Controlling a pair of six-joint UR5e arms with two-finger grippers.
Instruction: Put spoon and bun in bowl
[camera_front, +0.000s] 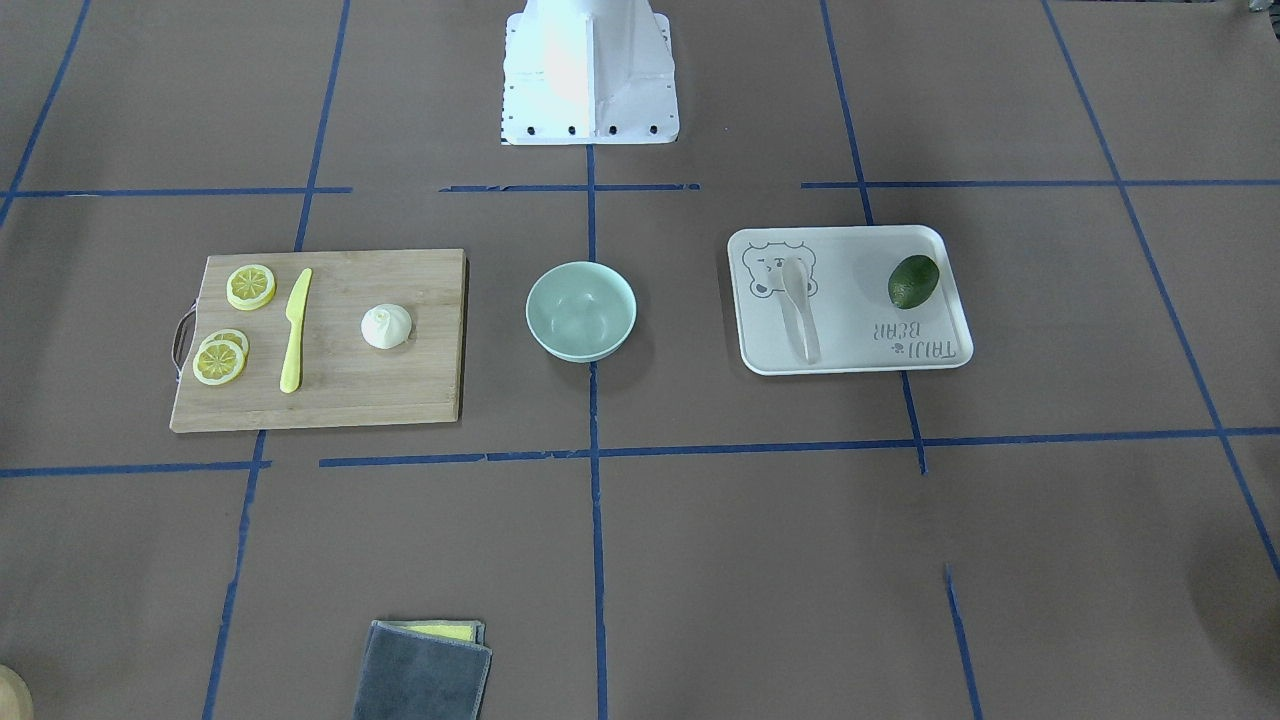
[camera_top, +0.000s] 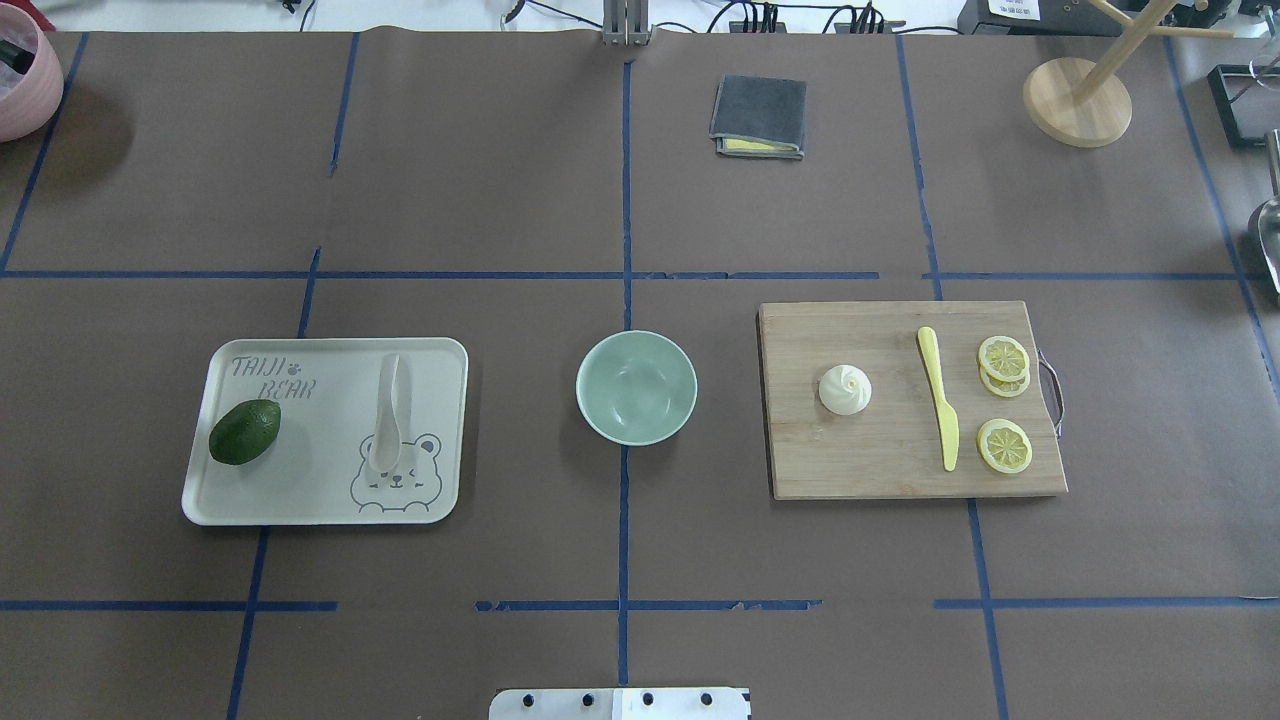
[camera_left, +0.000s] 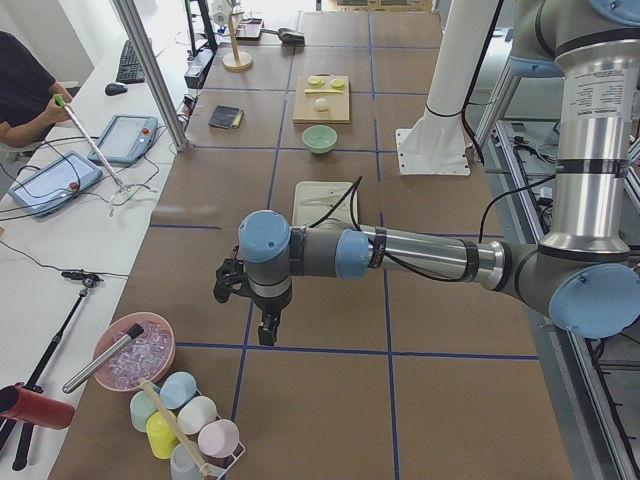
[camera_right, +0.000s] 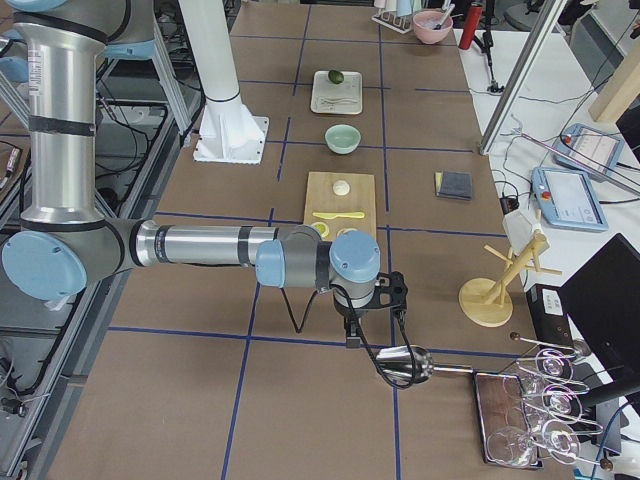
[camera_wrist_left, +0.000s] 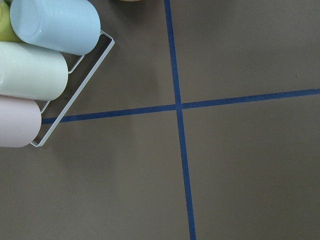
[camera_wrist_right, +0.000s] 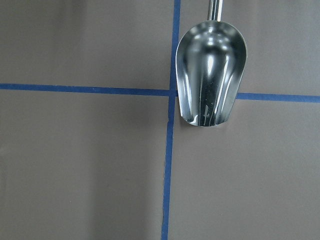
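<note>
The pale spoon lies on the white bear-print tray, scoop toward the robot. The white pleated bun sits on the wooden cutting board. The mint-green bowl stands empty between them at the table's middle. My left gripper hangs over bare table far from the tray, at the table's left end. My right gripper hangs beyond the cutting board at the right end. Both show only in the side views, so I cannot tell if they are open or shut.
A yellow knife and lemon slices share the board. An avocado lies on the tray. A folded grey cloth lies at the far edge. Pastel cups in a rack are below the left wrist, a metal scoop below the right.
</note>
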